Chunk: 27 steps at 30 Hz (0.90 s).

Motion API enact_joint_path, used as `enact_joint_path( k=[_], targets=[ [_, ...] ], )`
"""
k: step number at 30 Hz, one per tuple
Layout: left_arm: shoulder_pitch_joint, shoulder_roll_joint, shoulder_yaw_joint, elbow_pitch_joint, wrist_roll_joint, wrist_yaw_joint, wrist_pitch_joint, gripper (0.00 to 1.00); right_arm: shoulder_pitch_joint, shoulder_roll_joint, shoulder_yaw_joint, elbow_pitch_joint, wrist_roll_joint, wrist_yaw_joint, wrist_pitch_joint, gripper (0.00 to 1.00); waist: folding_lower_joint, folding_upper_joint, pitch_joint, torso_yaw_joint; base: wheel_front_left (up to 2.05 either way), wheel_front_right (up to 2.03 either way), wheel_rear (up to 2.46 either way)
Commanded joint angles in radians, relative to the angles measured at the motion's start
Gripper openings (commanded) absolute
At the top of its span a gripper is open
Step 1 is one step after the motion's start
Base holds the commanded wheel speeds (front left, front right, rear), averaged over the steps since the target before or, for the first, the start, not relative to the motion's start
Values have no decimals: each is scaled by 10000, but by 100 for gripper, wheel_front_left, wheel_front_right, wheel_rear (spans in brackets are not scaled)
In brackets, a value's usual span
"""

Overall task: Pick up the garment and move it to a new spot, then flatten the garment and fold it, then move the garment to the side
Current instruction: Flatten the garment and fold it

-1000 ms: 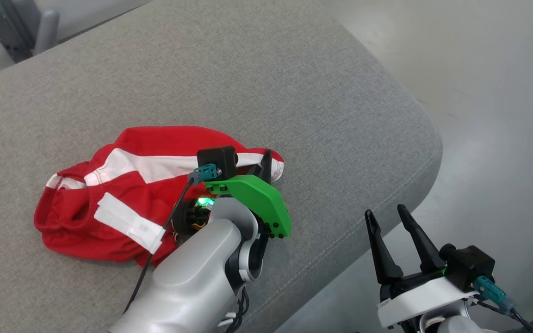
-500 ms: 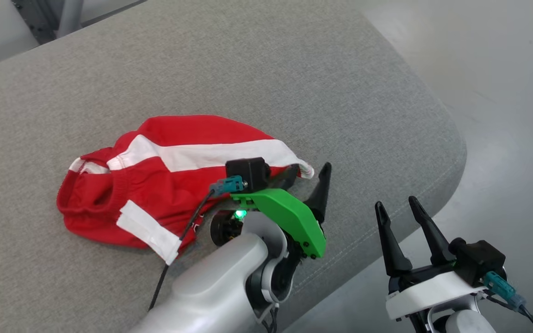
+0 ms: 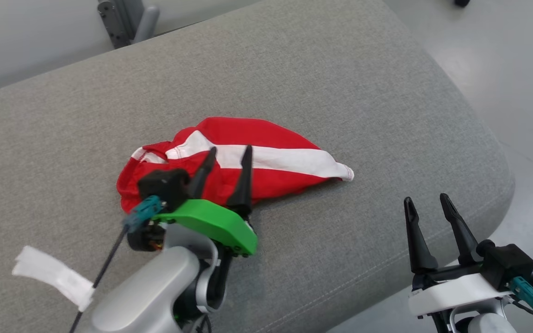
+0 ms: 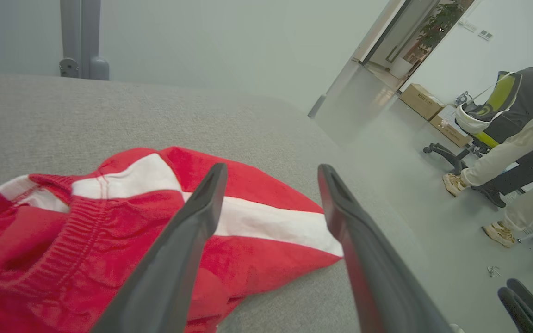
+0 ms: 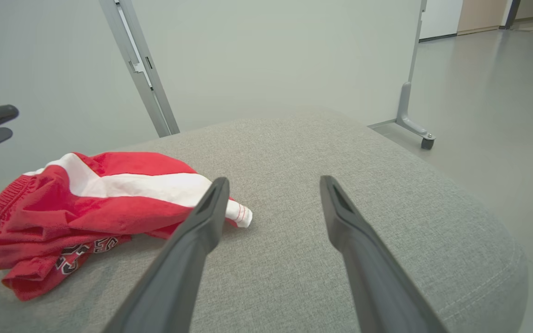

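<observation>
**Figure: state of progress.** The left tool (image 3: pixel 230 149), mounted on a green wrist plate, is standing with its two long dark fingers spread wide and gripping nothing. It is pointing across the near edge of the red fabric garment with a broad white stripe (image 3: pixel 271 134). Whether its fingertips are brushing the cloth cannot be told. The right tool (image 3: pixel 425 199) is likewise hanging released and empty at the front right edge of the grey upholstered cushion (image 3: pixel 317 69), well apart from the cloth.

The garment is lying free in a crumpled heap near the middle of the cushion. Its white-tipped corner (image 3: pixel 347 173) is trailing toward the right tool, and its ribbed waistband (image 4: pixel 77 226) is bunching at the end nearer the left tool. Dark printed lettering (image 5: pixel 81 259) is peeking from a fold underneath. A white strip of tape (image 3: pixel 49 277) is dangling from the left arm's cable, clear of the garment.

Judged from this layout, the first stage, carrying the garment to a spot, is probably finishing, since neither tool is holding it. Nothing of the later stages is showing: the cloth is lying neither flat nor folded, and it is not sitting at the side. Flattening, folding and the final move aside are all remaining.
</observation>
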Motion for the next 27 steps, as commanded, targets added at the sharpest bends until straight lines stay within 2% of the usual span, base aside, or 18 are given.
enact_joint_path(
  k=[1, 3, 5, 12, 14, 16, 19, 26, 27],
  targets=[
    [282, 234, 440, -250, 570, 214, -75, 100, 146, -10, -98, -50, -118, -10, -30, 100, 0, 0, -350, 413, 0, 0, 0],
    [782, 424, 1203, -673, 1385, 417, -65, 100, 234, -10, -205, -72, -266, -10, -30, 100, 0, 0, -433, 570, 0, 0, 0],
    [1341, 663, 1658, -871, 2191, 420, -54, 100, 322, -11, -305, -13, -364, -10, -30, 100, 0, 0, -540, 719, 0, 0, 0],
    [3165, 1278, 2795, -587, 3961, -340, -57, 100, 704, -15, -903, 192, -1296, -10, -30, 100, 0, 0, -1128, 1371, 0, 0, 0],
    [3595, 1277, 3226, -460, 4285, -654, -64, 100, 841, -8, -1134, 233, -1495, -10, -30, 100, 0, 0, -1293, 1623, 0, 0, 0],
    [4025, 1454, 3470, -307, 4802, -1197, -63, 100, 923, -18, -1385, 254, -1571, -10, -30, 100, 0, 0, -1384, 1891, 0, 0, 0],
    [4535, 1576, 4122, 105, 5290, -1791, -63, 100, 974, -10, -1703, 271, -1750, -10, -30, 100, 0, 0, -1427, 2315, 0, 0, 0],
    [5220, 1231, 5754, 647, 6234, -3475, -61, 100, 849, -16, -2027, 328, -1891, -10, -30, 100, 0, 0, -1438, 3033, 0, 0, 0],
    [5220, 1231, 5754, 647, 6234, -3475, -61, 100, 849, -16, -2027, 328, -1891, -10, -30, 100, 0, 0, -1438, 3033, 0, 0, 0]
  ],
)
